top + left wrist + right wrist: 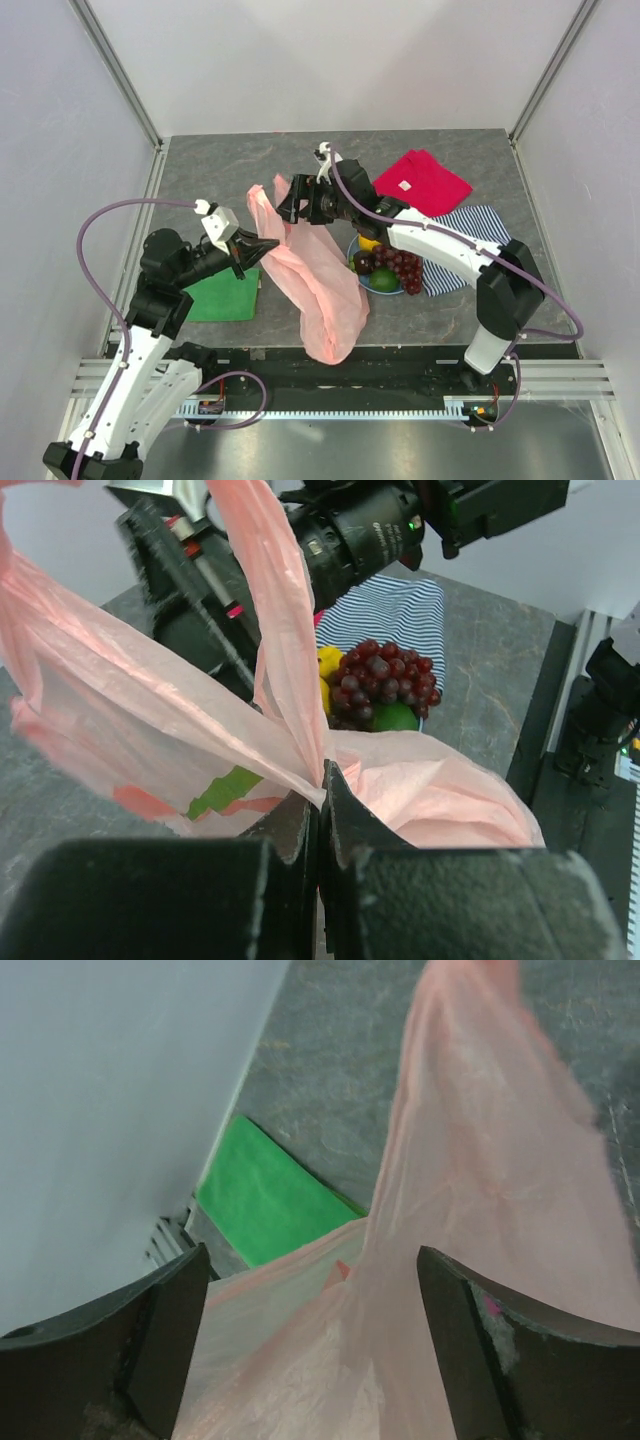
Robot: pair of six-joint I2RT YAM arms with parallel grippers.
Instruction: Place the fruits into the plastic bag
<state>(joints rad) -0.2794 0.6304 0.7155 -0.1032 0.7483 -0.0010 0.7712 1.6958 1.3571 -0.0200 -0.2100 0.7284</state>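
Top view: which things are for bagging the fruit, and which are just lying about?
Job: bag, grapes, citrus, dark fruit, green fruit, left gripper pinching the bag.
Lying about: red cloth, green cloth, striped cloth.

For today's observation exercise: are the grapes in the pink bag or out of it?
Out. The grape bunch sits on the plate with other fruit, beside the plastic bag, not inside it.

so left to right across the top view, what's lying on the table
green cloth → pink plastic bag → grape bunch → striped cloth; red cloth left out, it spans the same stretch as the grapes and stripes
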